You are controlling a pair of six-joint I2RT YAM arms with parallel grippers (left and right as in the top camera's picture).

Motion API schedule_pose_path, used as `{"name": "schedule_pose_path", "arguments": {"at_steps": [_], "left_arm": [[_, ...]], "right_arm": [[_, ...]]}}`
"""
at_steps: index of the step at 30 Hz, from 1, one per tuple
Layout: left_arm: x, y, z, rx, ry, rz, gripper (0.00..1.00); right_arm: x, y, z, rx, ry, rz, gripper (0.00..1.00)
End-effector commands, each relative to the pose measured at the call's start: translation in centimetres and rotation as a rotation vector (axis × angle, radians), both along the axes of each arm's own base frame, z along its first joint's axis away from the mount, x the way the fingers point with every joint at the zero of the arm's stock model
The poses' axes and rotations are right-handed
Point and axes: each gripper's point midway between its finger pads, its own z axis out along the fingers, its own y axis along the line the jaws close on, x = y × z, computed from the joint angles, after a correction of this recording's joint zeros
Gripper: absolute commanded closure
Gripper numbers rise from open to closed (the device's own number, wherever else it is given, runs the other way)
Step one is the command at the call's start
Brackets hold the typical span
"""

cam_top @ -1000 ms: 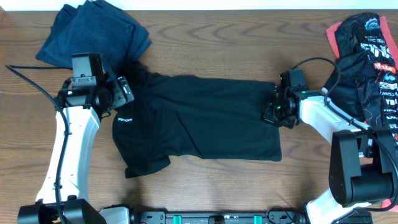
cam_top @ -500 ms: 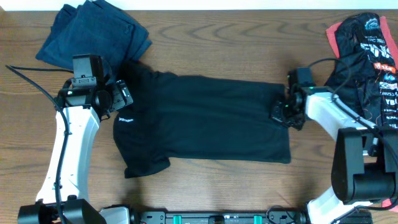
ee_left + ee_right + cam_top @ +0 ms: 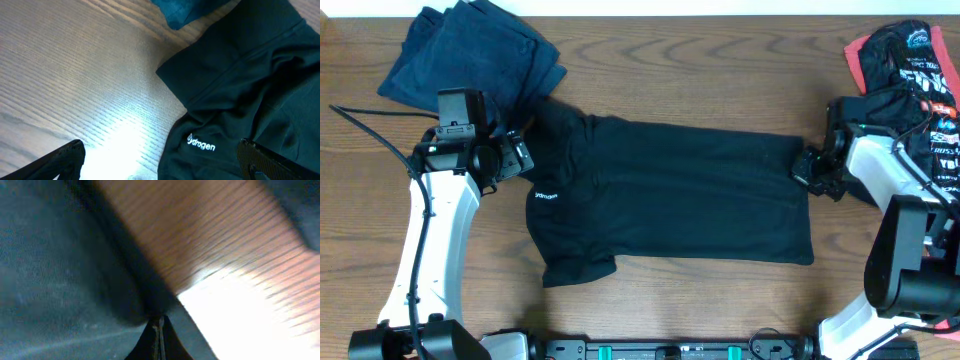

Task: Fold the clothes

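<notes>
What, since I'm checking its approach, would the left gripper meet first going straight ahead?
Probably the black shirt, near its white logo; the open left gripper straddles its edge over the table, though depth is unclear.

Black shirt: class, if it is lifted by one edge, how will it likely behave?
Probably floppy: the black shirt lies flat with soft creases, so it should drape. Likely light: the right gripper pinches only its edge. It may slide easily on the smooth wooden table.

Robot lab, wood table (image 3: 670, 290) (left arm (image 3: 425, 230), right arm (image 3: 898, 195))
</notes>
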Motion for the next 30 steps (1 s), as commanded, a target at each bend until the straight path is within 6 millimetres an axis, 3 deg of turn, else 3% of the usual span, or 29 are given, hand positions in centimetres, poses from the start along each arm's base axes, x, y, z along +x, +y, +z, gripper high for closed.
{"name": "schedule_pose_path", "arguments": {"at_steps": [1,7,12,17,22,30], "left_arm": [[-0.5,0.0,-0.8,-0.009,0.026,0.010,0.02],[-0.5,-0.2,-0.9,-0.019,0.028,0.006,0.02],[-0.5,-0.2,-0.9,-0.019,0.028,0.006,0.02],[-0.5,-0.2,-0.9,-0.019,0.028,0.006,0.02],[-0.6,-0.2,-0.9,-0.020,0.028,0.006,0.02],[-1.0,-0.2,-1.0,-0.021,0.046,0.007,0.02]], "right_arm": [[0.7,-2.1,0.8,-0.062,-0.007,-0.022,0.99],[0.6,-4.2,2.4,-0.075,0.010,-0.066,0.99],[2.4,-0.7,4.4,0.108,-0.057,0.058,0.99],[3.3,2.8,5.9,0.184,-0.107,0.171,0.99],[1.8,5.6,4.8,0.175,-0.035,0.280,0.99],[-1.6,6.2,1.4,0.139,0.069,0.275,0.99]]}}
